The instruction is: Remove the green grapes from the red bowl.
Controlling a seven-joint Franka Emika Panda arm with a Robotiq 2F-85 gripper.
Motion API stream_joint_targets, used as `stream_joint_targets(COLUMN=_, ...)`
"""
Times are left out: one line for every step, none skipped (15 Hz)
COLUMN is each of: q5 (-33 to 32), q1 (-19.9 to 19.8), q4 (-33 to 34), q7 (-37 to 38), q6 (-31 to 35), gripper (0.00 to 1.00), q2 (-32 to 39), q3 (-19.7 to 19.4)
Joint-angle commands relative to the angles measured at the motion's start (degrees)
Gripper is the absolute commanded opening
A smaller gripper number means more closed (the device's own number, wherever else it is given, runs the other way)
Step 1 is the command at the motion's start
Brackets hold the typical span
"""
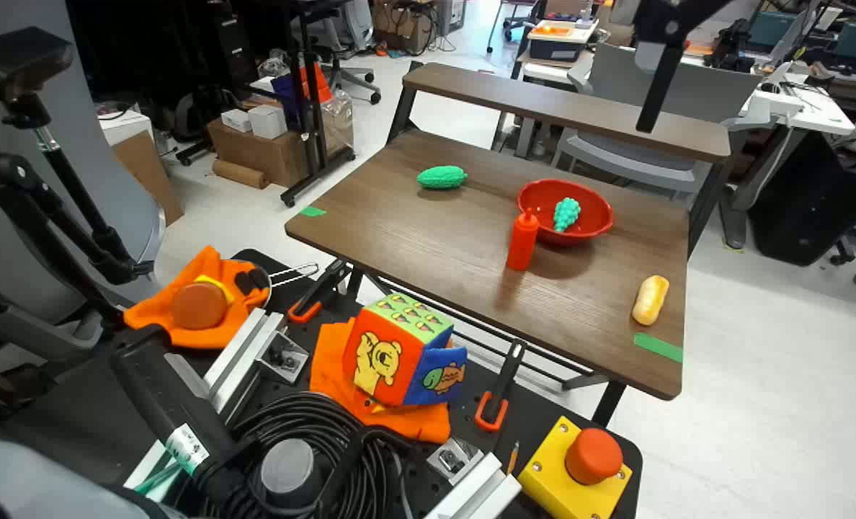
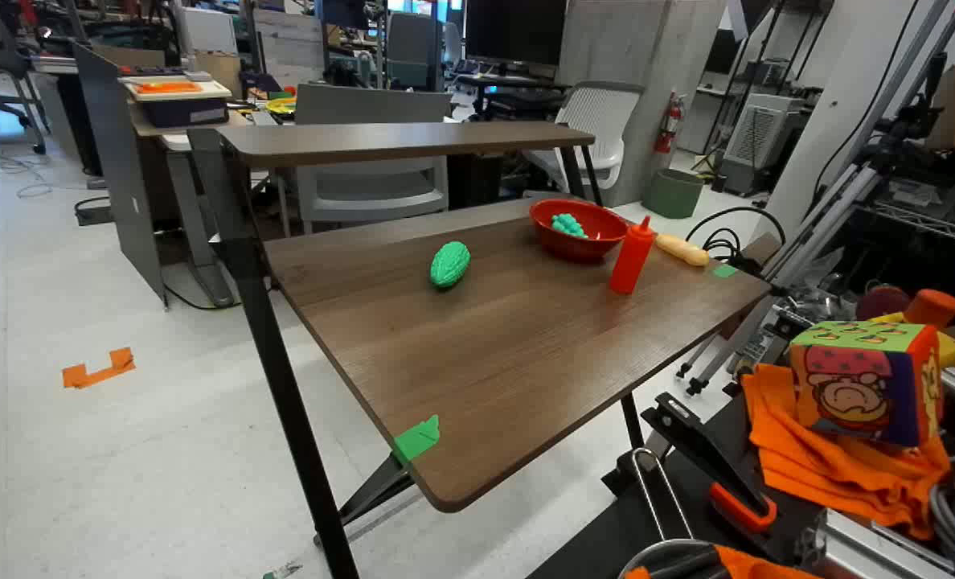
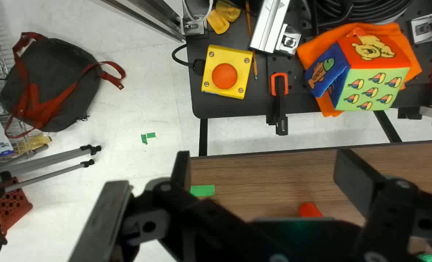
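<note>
High above the brown table [image 1: 392, 216], gripper [image 3: 265, 169] spread wide

An exterior view catches only the dark end of the arm [image 1: 664, 17] at its upper edge, with one black finger [image 1: 659, 90] slanting downward, seen against the raised shelf [image 1: 543, 104]. The wrist view has both fingers, blocky, matte and angular, standing far apart, wood grain showing through the gap and nothing held.

Inside the red bowl [image 1: 595, 207] lie the green grapes [image 1: 566, 215], as both exterior views show: a knobbly, rubbery-looking cluster against a smooth, shiny, flaring wall. Just beside it stands a red squeeze bottle [image 1: 522, 241], upright, a plain cylinder tapering to a nozzle. Well apart lies a green oval [image 1: 442, 177] with a ridged, warty skin. A glossy golden roll [image 1: 650, 300], softly rounded at the ends, rests near a strip of flat green tape [image 1: 657, 347]. The table has fine grain and rounded corners.

Next to it, on a black cart [image 3: 230, 107], a fabric cube [image 1: 403, 349] printed with a bear and a fish sits on crumpled orange cloth [image 1: 421, 422]; a yellow box [image 3: 235, 56] there carries a domed orange button [image 3: 224, 75].
</note>
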Motion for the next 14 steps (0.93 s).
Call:
stream_joint_targets(q5=-0.1, q1=0.2, q4=0.1, q7=0.1, q6=-0.1, gripper=1.00, q2=0.0, q3=-0.2)
stream_joint_targets(q5=-0.1, q1=0.2, q4=0.1, q7=0.1, q6=-0.1, gripper=1.00, q2=0.0, q3=-0.2)
stream_joint_targets(q5=-0.1, q1=0.2, q4=0.1, q7=0.1, q6=-0.1, gripper=1.00, q2=0.0, q3=-0.2)
stream_joint_targets(q5=-0.1, q1=0.2, q4=0.1, q7=0.1, q6=-0.1, gripper=1.00, q2=0.0, q3=-0.2)
stream_joint_targets(q5=0.3, q1=0.5, q4=0.4, q7=0.5, q6=-0.3, gripper=1.00, q2=0.4, q3=0.1)
stream_joint_targets(q5=1.2, q1=1.2, q4=1.2, q7=1.1, q6=-0.2, gripper=1.00, q2=1.4, q3=0.6)
stream_joint_targets(q5=1.9, q1=1.5, q4=1.6, q7=1.8, q6=-0.1, gripper=1.00, q2=2.0, q3=0.8)
stream_joint_targets(q5=3.1, q1=2.4, q4=2.7, q7=3.2, q6=0.8, gripper=1.00, q2=3.6, q3=1.4)
stream_joint_targets(q5=4.3, q1=3.3, q4=3.6, q7=3.9, q6=2.0, gripper=1.00, q2=5.0, q3=1.8)
stream_joint_targets(q5=5.5, q1=4.4, q4=5.4, q7=4.9, q6=2.8, gripper=1.00, q2=7.8, q3=2.5)
stream_joint_targets(q5=6.6, q1=4.9, q4=6.5, q7=6.5, q6=4.4, gripper=1.00, q2=9.8, q3=3.1)
stream_joint_targets(q5=8.1, q1=5.7, q4=8.1, q7=7.7, q6=6.3, gripper=1.00, q2=12.8, q3=3.5)
stream_joint_targets(q5=9.3, q1=6.3, q4=9.5, q7=8.4, q6=7.9, gripper=1.00, q2=15.5, q3=3.9)
stream_joint_targets(q5=10.6, q1=6.8, q4=11.1, q7=9.3, q6=9.9, gripper=1.00, q2=18.7, q3=4.2)
